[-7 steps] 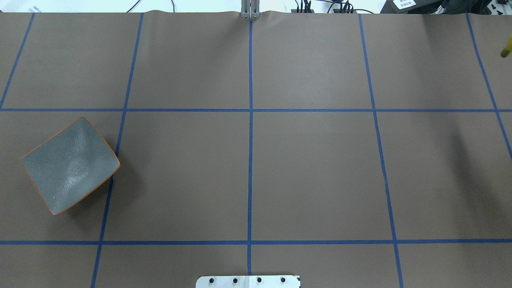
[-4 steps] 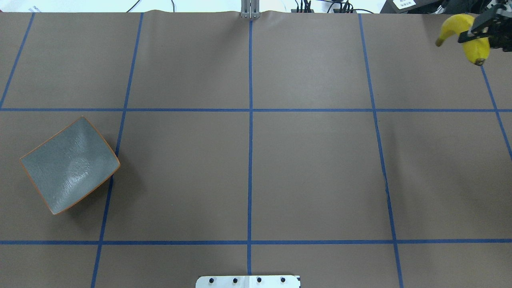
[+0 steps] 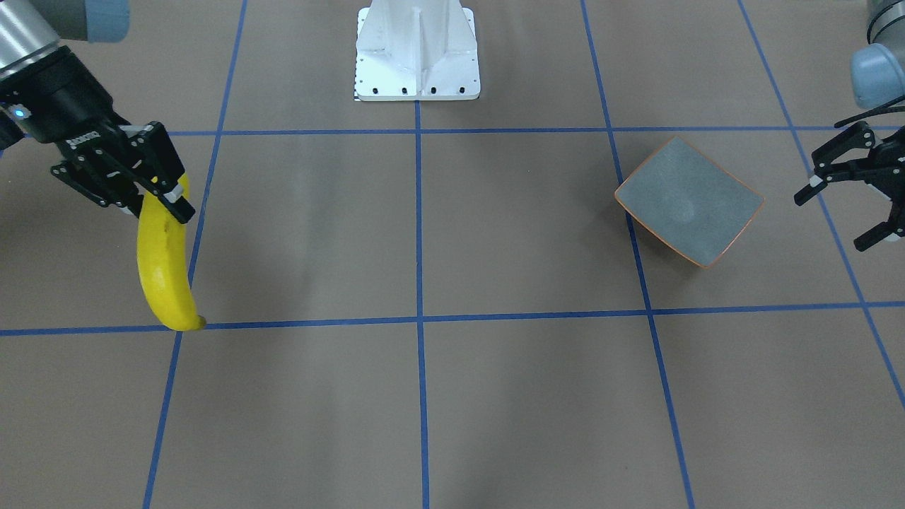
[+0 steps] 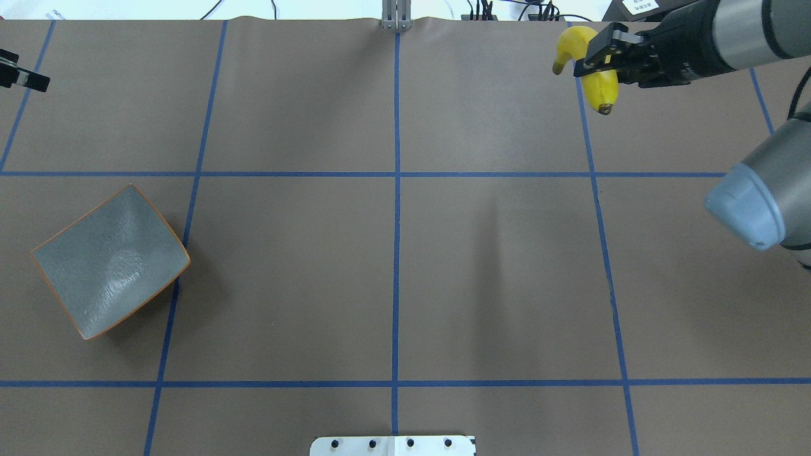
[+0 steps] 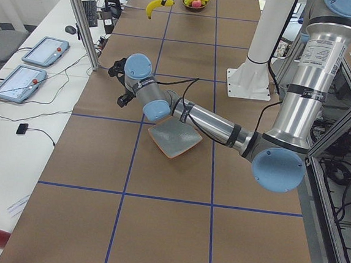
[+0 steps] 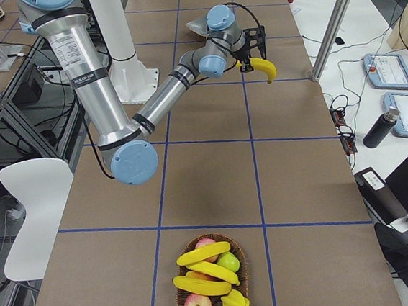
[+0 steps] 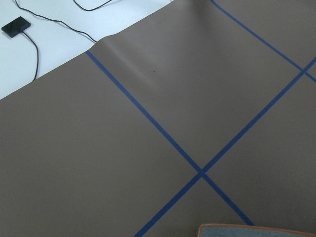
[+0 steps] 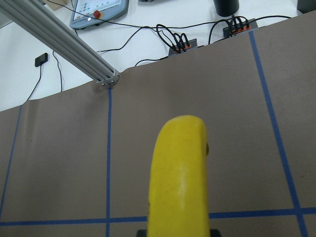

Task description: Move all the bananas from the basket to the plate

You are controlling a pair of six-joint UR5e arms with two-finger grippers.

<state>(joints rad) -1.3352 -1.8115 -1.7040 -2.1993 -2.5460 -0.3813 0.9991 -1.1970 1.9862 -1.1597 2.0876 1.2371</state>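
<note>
Light was bright and even; faint soft shadows lay on the paper (image 4: pixel 494 266) beside the right gripper (image 4: pixel 594 60); its banana (image 8: pixel 180 182) looked blurred.

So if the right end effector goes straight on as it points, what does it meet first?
Likely bare table cover, short of the aluminium post. The right end effector, shut on the banana, tilts down toward the far edge; depth is unclear.

- Banana (image 4: pixel 600 88), clamped in right gripper (image 4: pixel 595 58): moves leftward in the overhead view, from the right edge to above a blue tape line (image 4: pixel 588 145).
- Right arm elbow (image 4: pixel 754 202): newly in view at the overhead right edge.
- Left gripper (image 3: pixel 828 222): one finger (image 4: pixel 25 79) newly shows at the overhead left edge.
</note>
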